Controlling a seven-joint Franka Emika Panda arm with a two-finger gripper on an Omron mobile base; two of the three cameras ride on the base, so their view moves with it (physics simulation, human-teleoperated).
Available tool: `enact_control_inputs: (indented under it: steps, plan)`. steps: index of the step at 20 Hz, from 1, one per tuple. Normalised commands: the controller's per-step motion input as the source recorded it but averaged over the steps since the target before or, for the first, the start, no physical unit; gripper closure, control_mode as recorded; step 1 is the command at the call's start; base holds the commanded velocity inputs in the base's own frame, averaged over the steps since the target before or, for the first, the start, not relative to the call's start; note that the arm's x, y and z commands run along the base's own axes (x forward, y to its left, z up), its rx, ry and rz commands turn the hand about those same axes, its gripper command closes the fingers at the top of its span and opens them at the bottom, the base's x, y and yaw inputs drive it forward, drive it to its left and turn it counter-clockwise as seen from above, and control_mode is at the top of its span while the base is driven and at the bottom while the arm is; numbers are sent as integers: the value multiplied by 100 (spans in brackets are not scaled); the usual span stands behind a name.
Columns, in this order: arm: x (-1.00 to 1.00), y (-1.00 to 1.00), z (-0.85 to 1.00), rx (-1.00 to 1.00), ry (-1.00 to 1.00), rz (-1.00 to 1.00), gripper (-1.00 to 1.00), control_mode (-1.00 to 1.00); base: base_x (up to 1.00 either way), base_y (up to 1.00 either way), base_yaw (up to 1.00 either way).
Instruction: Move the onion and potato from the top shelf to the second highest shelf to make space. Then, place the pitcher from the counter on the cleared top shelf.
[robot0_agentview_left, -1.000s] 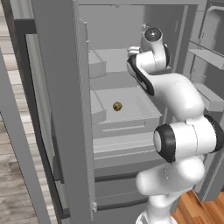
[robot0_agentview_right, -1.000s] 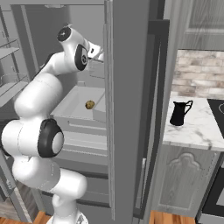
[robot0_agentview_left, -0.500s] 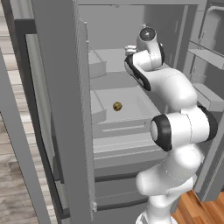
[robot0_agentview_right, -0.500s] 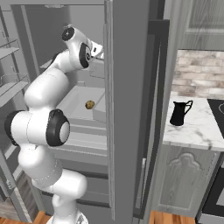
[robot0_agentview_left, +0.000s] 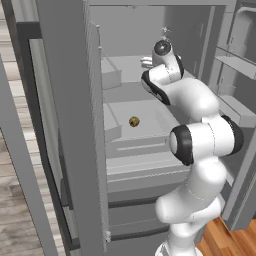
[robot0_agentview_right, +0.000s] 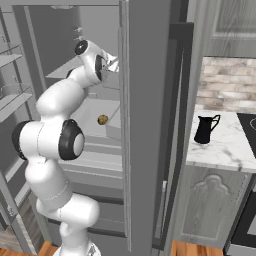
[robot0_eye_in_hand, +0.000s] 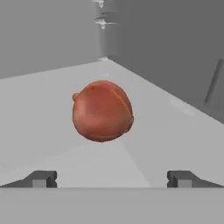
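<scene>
Jaws: released, spread wide, closed on nothing. Saw the two dark fingertips (robot0_eye_in_hand: 43, 178) low in the hand view, well apart from each other and touching no object. Found the onion (robot0_eye_in_hand: 103, 110) straight ahead of the jaws, beyond the fingertips and a little toward the left one, not yet between them. Noted it as a smooth red-orange ball resting on the top shelf (robot0_eye_in_hand: 39, 118), with bare grey shelf surface on both sides of it and the fridge's back corner farther ahead.

Reached with the white arm (robot0_agentview_left: 200, 100) deep into the open fridge at top-shelf height, as seen from both base views; could not make out the jaws themselves there, hidden behind the wrist.

Spotted the potato (robot0_agentview_left: 134, 121) below the jaws and nearer the fridge opening, lying on the second highest shelf (robot0_agentview_left: 150, 112), apart from the arm. Recognised it from the right base view too, as a small brown-yellow ball (robot0_agentview_right: 102, 119) under the bent forearm, near the shelf's front edge above the long narrow slot.

Located the pitcher (robot0_agentview_right: 204, 130) well off to the right of the jaws, outside the fridge and past the open fridge door (robot0_agentview_right: 145, 125). Saw it standing upright, black, handle turned toward the stove side, on the marbled countertop (robot0_agentview_right: 225, 150), well apart from both balls.
</scene>
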Motion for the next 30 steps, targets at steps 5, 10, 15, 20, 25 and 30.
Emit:
enact_control_inputs:
  steps: [5, 10, 15, 20, 25, 30]
  plan:
    - [34, -10, -11, 0, -3, -5, -100, -100, 0, 0, 0]
    - [34, -15, -5, 0, -2, -5, -100, -100, 0, 0, 0]
    - [35, -13, -5, 0, 0, -5, -100, -100, 0, 0, 0]
    - [35, -9, -5, 0, 0, -5, -100, -100, 0, 0, 0]
    - [34, -6, -7, 0, 0, -4, -100, -100, 0, 0, 0]
    - [21, -7, -19, 0, 0, -4, 100, -100, 0, 0, 0]
